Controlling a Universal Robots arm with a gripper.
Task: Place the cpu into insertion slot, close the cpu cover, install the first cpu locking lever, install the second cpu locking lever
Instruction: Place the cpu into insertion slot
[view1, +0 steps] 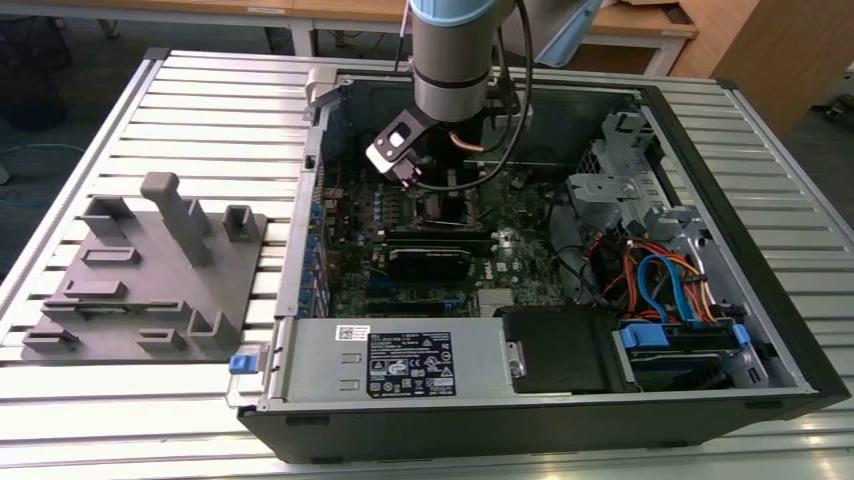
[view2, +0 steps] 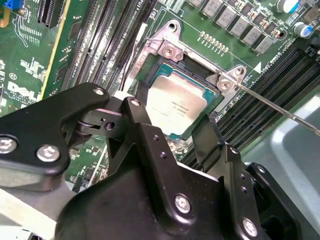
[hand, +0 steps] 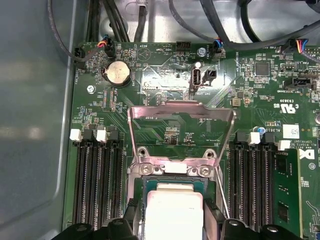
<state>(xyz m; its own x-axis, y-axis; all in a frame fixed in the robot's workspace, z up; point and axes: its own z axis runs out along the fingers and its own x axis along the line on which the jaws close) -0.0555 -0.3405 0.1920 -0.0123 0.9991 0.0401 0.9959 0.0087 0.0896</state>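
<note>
In both wrist views the cpu (view2: 182, 102) (hand: 172, 207), a flat square chip with a silvery top, lies level in the insertion slot (view2: 186, 71) on the green board. My gripper (view2: 175, 114) (hand: 172, 222) is part open around it, one black finger beside each of two opposite edges. The cpu cover (hand: 182, 112), a thin silver frame, stands swung up and open from its hinge at the slot's edge. A thin locking lever (view2: 280, 111) sticks out free beside the socket. In the exterior view my gripper (view1: 445, 178) reaches down into the computer case above the slot (view1: 449, 206).
Long black memory slots (hand: 97, 185) (hand: 252, 180) flank the socket. The open case has a grey power supply box (view1: 400, 362) at the front, a drive cage with cables (view1: 667, 280) on the exterior view's right, and a grey fixture (view1: 147, 270) on the table to the left.
</note>
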